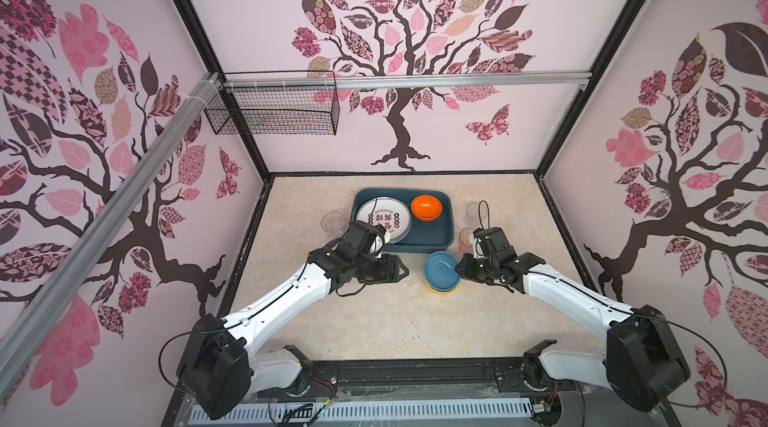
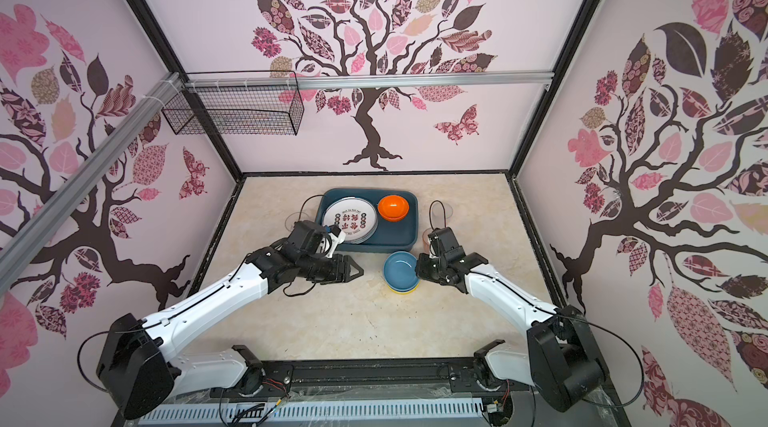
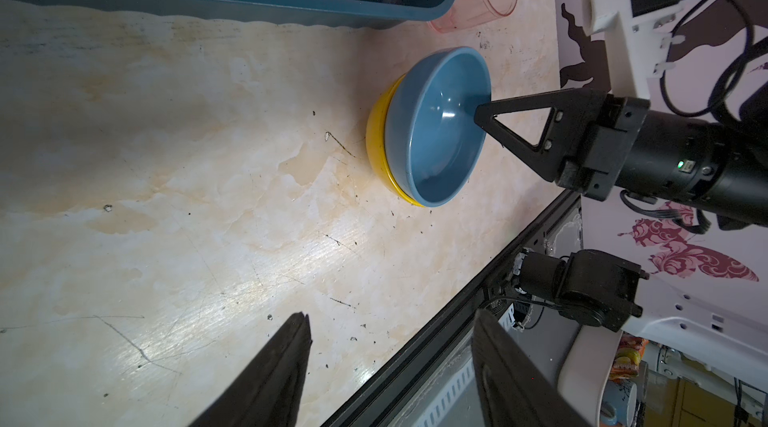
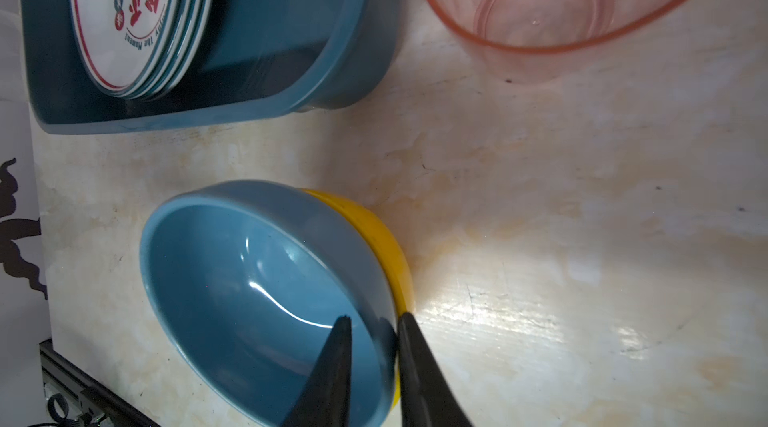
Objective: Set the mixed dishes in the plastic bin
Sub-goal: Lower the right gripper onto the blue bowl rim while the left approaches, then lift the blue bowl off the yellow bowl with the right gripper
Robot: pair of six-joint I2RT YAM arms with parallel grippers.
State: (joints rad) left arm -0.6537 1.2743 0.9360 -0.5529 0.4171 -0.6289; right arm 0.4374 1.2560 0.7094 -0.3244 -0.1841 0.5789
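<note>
The plastic bin (image 1: 440,238) (image 2: 399,234) holds a stack of white plates (image 1: 382,219) (image 4: 124,9) and an orange bowl (image 1: 426,207). In front of it a blue bowl (image 1: 440,269) (image 4: 249,279) sits nested in a yellow bowl (image 1: 442,288) (image 4: 374,225). My right gripper (image 4: 374,317) (image 1: 459,269) straddles the blue bowl's rim. One finger is inside and the other is against the outside, and a narrow gap still shows. My left gripper (image 3: 392,315) (image 1: 401,269) hangs open and empty over the table. It is left of the bowls.
A pinkish cup (image 1: 465,240) (image 4: 540,9) stands right of the bin, with a clear cup (image 1: 476,211) behind it. Another clear cup (image 1: 333,222) stands left of the bin. A black wire basket (image 1: 274,109) hangs on the back rail.
</note>
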